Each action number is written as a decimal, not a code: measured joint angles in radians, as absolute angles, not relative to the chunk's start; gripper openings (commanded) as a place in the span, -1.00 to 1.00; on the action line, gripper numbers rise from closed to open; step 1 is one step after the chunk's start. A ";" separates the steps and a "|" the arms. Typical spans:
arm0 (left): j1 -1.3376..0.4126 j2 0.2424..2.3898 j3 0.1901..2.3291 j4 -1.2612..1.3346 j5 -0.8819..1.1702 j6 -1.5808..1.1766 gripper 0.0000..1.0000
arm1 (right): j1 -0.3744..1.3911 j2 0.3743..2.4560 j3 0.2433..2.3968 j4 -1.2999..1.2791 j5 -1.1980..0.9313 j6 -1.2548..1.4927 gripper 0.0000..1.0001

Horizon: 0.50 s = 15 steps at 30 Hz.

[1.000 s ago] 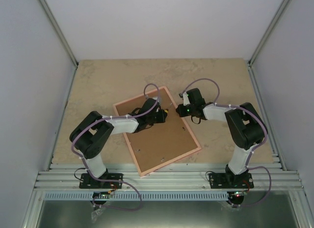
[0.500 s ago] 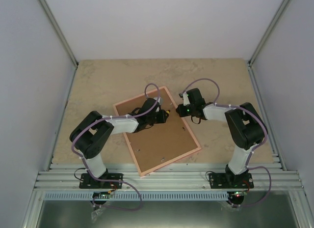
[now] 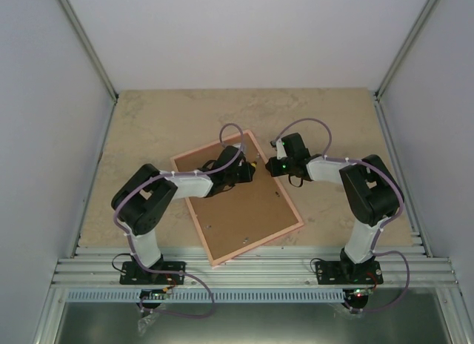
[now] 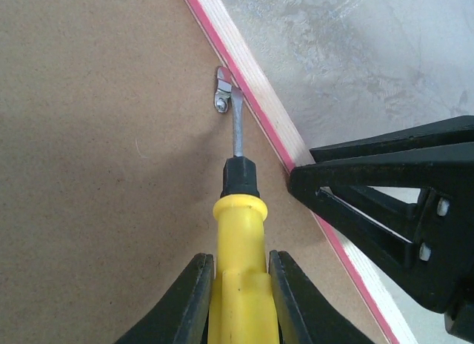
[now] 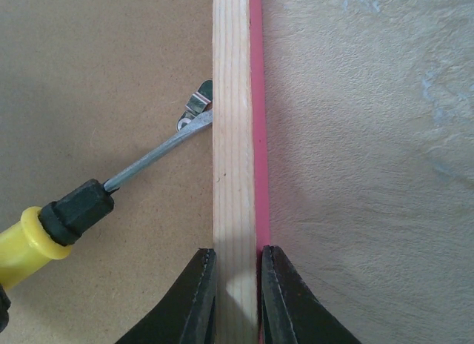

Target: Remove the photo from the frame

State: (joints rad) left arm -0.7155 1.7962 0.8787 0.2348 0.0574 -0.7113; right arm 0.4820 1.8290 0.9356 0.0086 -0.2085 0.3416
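- Beige marbled worktop (image 3: 148,121) fills the floor of a white-walled booth (image 3: 244,32), with both arm bases bolted along its 6 o'clock edge.
- From the 7 o'clock corner, the left arm (image 3: 185,184) reaches toward the middle, and its wrist sits over the upper part of the board.
- The left jaws are clamped on the yellow plastic handle of a screwdriver (image 4: 238,285) with a black collar. Its steel shaft points to 12 o'clock in the left wrist view.
- The blade tip touches a small silver metal retaining clip (image 4: 221,92), which sits on the board right against the frame's rail.
- A flat brown fibreboard backing board (image 3: 244,210) faces up and fills the opening.
- The thin bright pink rectangular picture frame (image 5: 233,77) lies face down at the middle of the worktop. In the top view its long sides run from 11 to 5 o'clock. Its back is bare pale wood and its outer edge is pink.
- The photo shows in no view, since only the back of the frame is up.
- From 4 o'clock, the right arm (image 3: 333,170) comes in to the frame's 2 o'clock long side.
- The right jaws pinch that rail, one on the board side and one on the pink outer edge. In the right wrist view they grip near the clip, toward 6 o'clock of it.
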 measured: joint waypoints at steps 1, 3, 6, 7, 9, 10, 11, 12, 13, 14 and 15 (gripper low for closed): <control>-0.715 1.800 0.880 0.235 0.057 -0.712 -1.00 | 0.482 1.829 0.936 0.009 -0.208 0.342 -0.99; -0.715 1.800 0.880 0.236 0.052 -0.715 -1.00 | 0.482 1.829 0.936 0.009 -0.208 0.342 -0.99; -0.716 1.800 0.880 0.236 0.045 -0.731 -1.00 | 0.482 1.829 0.936 0.009 -0.208 0.344 -0.99; -0.717 1.800 0.879 0.236 0.043 -0.737 -1.00 | 0.482 1.829 0.935 0.009 -0.207 0.345 -0.99; -0.719 1.798 0.873 0.246 0.034 -0.754 -1.00 | 0.483 1.828 0.932 0.015 -0.205 0.348 -0.99; -0.719 1.797 0.868 0.254 0.030 -0.762 -1.00 | 0.483 1.826 0.930 0.018 -0.204 0.349 -0.99; -0.719 1.794 0.861 0.263 0.023 -0.769 -1.00 | 0.484 1.826 0.926 0.025 -0.202 0.351 -0.99; -0.720 1.791 0.853 0.270 0.008 -0.778 -1.00 | 0.485 1.826 0.925 0.026 -0.202 0.352 -0.99; -0.718 1.788 0.846 0.274 -0.004 -0.785 -1.00 | 0.485 1.825 0.924 0.028 -0.201 0.353 -0.99; -0.715 1.786 0.840 0.278 -0.016 -0.791 -1.00 | 0.485 1.824 0.922 0.030 -0.201 0.353 -0.99; -0.713 1.784 0.836 0.281 -0.027 -0.798 -1.00 | 0.485 1.824 0.921 0.032 -0.201 0.355 -0.99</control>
